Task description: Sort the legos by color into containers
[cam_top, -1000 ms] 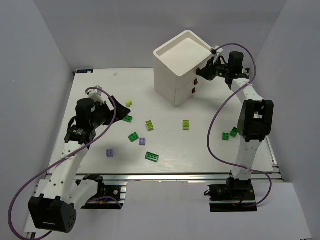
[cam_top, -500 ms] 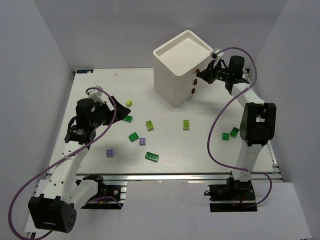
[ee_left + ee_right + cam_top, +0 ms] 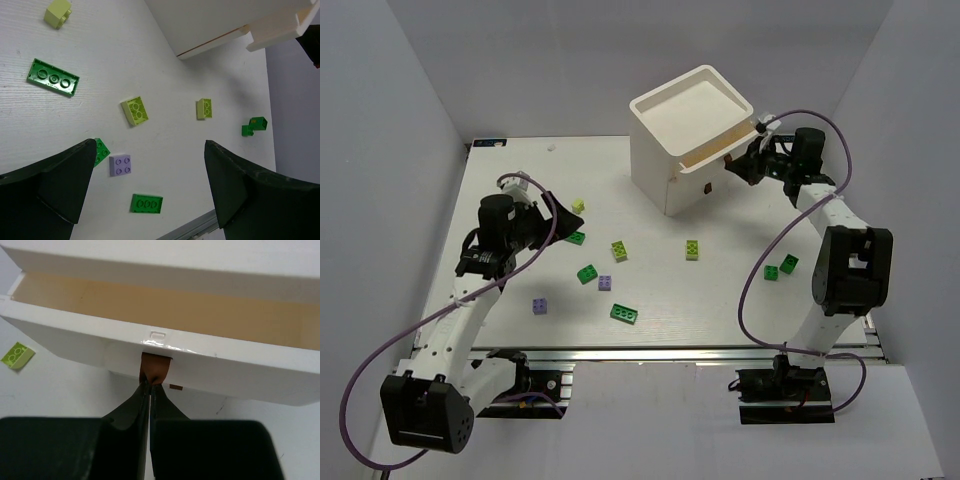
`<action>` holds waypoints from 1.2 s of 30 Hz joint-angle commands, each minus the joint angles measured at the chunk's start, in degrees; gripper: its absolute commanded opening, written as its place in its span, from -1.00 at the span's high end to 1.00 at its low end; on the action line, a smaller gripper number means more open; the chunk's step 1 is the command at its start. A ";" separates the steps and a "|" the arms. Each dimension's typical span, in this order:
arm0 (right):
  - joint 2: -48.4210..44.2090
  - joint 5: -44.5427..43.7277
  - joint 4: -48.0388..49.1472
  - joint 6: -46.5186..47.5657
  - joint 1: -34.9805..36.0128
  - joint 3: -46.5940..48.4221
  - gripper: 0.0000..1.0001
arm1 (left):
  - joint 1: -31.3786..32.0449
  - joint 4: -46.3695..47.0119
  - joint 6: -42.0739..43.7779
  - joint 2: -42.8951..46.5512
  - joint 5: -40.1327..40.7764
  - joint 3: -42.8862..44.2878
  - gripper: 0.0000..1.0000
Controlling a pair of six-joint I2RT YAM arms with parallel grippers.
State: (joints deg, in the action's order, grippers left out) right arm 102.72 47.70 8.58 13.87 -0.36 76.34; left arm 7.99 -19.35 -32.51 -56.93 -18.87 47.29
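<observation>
The white chest (image 3: 670,150) stands at the back of the table, its top drawer (image 3: 716,150) slid partly out to the right. My right gripper (image 3: 747,163) is shut on that drawer's brown pull (image 3: 156,367). The drawer (image 3: 165,347) shows a bare tan floor inside. My left gripper (image 3: 558,213) is open and empty, above the table's left part. Below it lie a dark green long brick (image 3: 53,77), a yellow-green brick (image 3: 134,110), a purple brick (image 3: 120,165) and a dark green brick (image 3: 147,203). Another purple brick (image 3: 539,305) lies nearer the front.
Two dark green bricks (image 3: 779,268) lie by the right arm. A yellow-green brick (image 3: 692,249) lies mid-table, and a small yellow-green one (image 3: 578,204) lies left of the chest. A lower drawer's pull (image 3: 708,186) shows on the chest's front. Grey walls enclose the table.
My right gripper has moved right with the pull, and the top drawer has slid out of the chest. The chest has shifted slightly. My left arm has barely moved.
</observation>
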 commanded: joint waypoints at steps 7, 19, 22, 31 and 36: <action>-6.12 0.37 -7.34 2.39 -2.89 -5.32 1.00 | 0.19 2.92 1.75 -5.21 -0.29 2.28 -0.96; -8.23 -0.94 -8.49 3.36 -4.03 -6.99 1.00 | 0.19 2.83 4.03 -19.61 3.49 9.39 -0.96; -8.76 -0.86 -10.34 3.53 -4.21 -7.60 1.00 | 0.71 2.22 4.65 -24.17 5.33 12.38 -0.96; -10.69 0.90 -12.44 4.15 -4.47 -8.66 -0.17 | 0.71 1.34 3.60 -34.91 10.08 18.80 -0.96; -13.93 0.20 -15.34 6.16 -4.56 -9.89 -0.43 | 0.71 -0.06 0.96 -41.33 13.59 25.30 -0.96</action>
State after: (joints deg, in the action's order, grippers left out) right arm 92.95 47.24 -3.64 17.98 -4.51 67.09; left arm 8.43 -18.65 -29.89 -97.34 -8.67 67.85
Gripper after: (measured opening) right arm 0.708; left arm 0.981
